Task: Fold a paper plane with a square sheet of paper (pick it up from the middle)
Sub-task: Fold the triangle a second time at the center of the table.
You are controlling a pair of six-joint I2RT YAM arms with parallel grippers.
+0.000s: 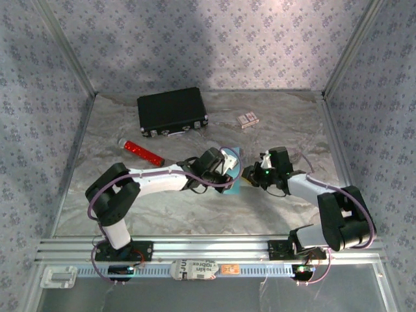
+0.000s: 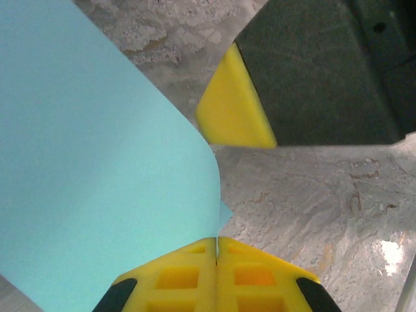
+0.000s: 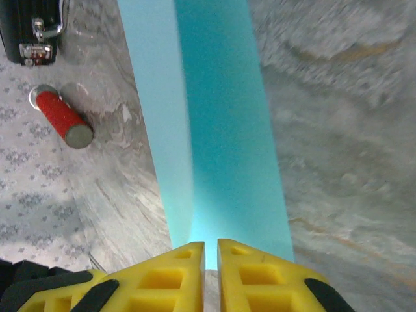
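The square sheet of paper (image 1: 236,181) hangs light cyan-blue above the table's middle, between both grippers. In the left wrist view the paper (image 2: 97,162) curves away to the left, and my left gripper (image 2: 216,242) is shut on its lower edge. My right gripper (image 3: 210,246) holds its jaws a narrow gap apart, with the end of the creased paper (image 3: 221,130) reaching into that gap. From above, the left gripper (image 1: 231,162) and right gripper (image 1: 249,174) nearly touch. One of the right gripper's fingers (image 2: 234,110) shows just beside the paper's curved edge.
A black case (image 1: 172,112) lies at the back left, with a red tube (image 1: 143,153) in front of it. A small patterned card box (image 1: 247,119) sits at the back right. The case (image 3: 29,26) and tube (image 3: 63,119) lie left of the paper.
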